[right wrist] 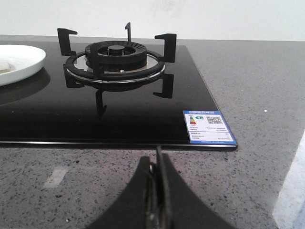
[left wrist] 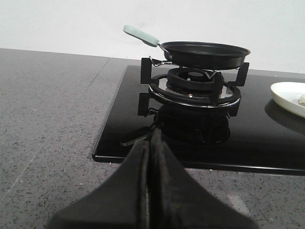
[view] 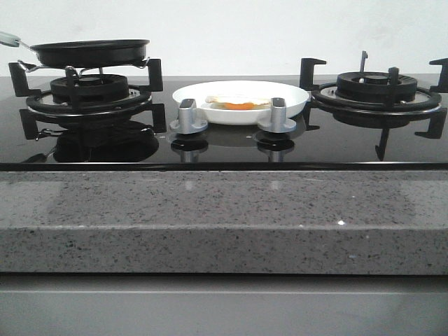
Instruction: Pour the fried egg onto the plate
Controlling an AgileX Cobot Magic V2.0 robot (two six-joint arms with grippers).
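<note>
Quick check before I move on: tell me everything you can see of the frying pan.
The frying pan is black, round and shallow, matte as if nonstick, with a pale green handle on a metal neck. It sits level on the left burner grate, resting on its prongs. No egg shows in it from these low angles. No gripper touches it.

My target fried egg (view: 239, 104), flat off-white disc with wavy edge and orange yolk, lying inside the plate (view: 294, 98), plate glossy white, round, shallow, upright on my black glass hob (view: 336, 143), centred between its two burner grates, just behind the two silver knobs
</note>
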